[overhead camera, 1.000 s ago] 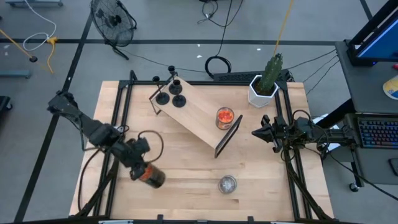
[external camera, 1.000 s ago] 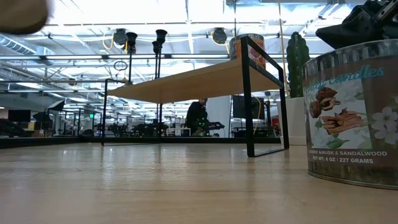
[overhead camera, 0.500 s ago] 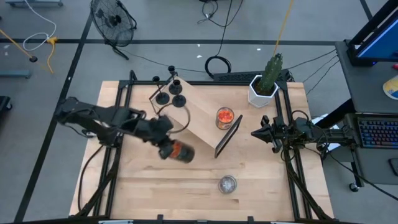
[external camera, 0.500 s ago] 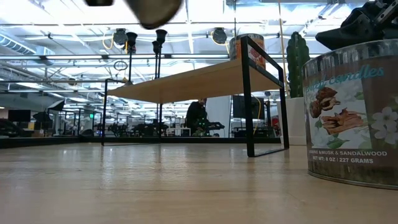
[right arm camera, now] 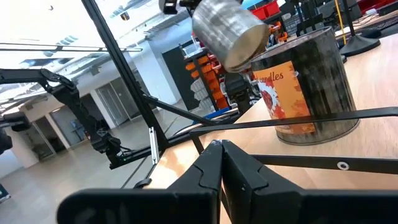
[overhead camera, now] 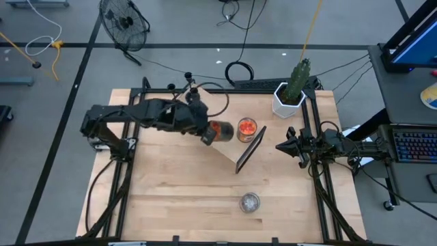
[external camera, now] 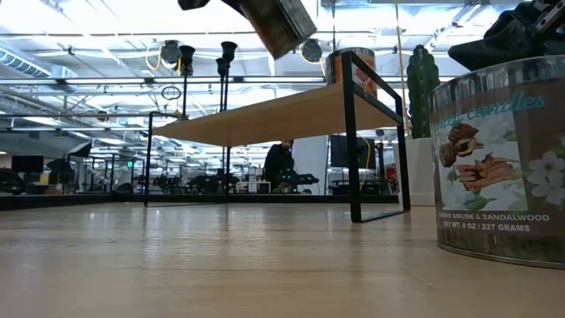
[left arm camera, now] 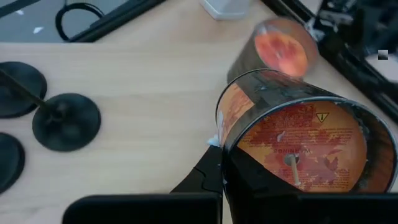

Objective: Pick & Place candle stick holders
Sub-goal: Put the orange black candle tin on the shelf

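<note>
Left gripper (overhead camera: 207, 134) is up over the raised wooden shelf (overhead camera: 222, 140), jaws clenched on an orange glass cup (overhead camera: 220, 131) held tilted in the air, just beside the second orange cup (overhead camera: 247, 128) that stands on the shelf near its black end frame (overhead camera: 250, 151). In the left wrist view the held cup (left arm camera: 303, 144) fills the foreground, open mouth toward the camera, a wick visible inside; the standing cup (left arm camera: 281, 51) sits right behind it. Low view shows the held cup's bottom (external camera: 278, 22) hanging above the shelf (external camera: 274, 110), clear of the surface.

Three black holders (overhead camera: 188, 102) stand clustered at the shelf's far end (round bases, thin stems); parts of all three bases (left arm camera: 65, 120) show in the left wrist view. The silvery cup (overhead camera: 250, 202) stands alone on the bench (overhead camera: 171, 205), near the front edge, well apart from the shelf; it looms large in the low view (external camera: 499, 168).

Right gripper (overhead camera: 281, 145) waits at the bench's right side, jaws clenched on nothing, pointing toward the shelf. White pot with cactus (overhead camera: 292, 89) at the far right corner.
</note>
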